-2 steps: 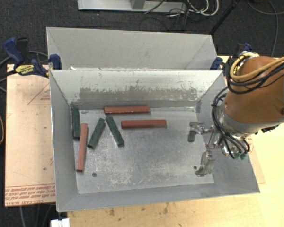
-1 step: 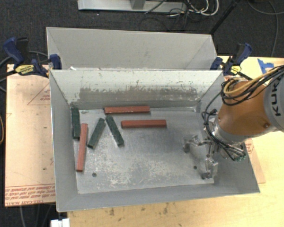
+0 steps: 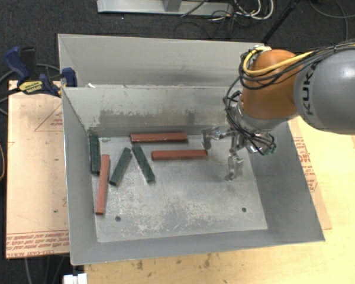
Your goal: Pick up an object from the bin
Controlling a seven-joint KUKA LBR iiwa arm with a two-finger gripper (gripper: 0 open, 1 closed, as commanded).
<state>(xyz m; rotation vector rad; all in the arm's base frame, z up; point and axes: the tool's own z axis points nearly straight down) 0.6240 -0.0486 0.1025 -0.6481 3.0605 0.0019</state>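
Note:
My gripper (image 3: 220, 157) hangs low over the right part of the bin floor, open, with nothing between its fingers. One fingertip (image 3: 231, 173) points down at the bare floor. The other (image 3: 207, 138) stands just above the right end of a short red-brown bar (image 3: 178, 154) that lies flat. A longer red-brown bar (image 3: 158, 138) lies behind it near the back wall. A dark green bar (image 3: 143, 163) lies slanted to the left of them.
Further left lie another slanted green bar (image 3: 120, 166), a green bar (image 3: 94, 153) along the left wall and an upright-running red-brown bar (image 3: 102, 184). The arm with its orange cover comes in over the bin's right wall.

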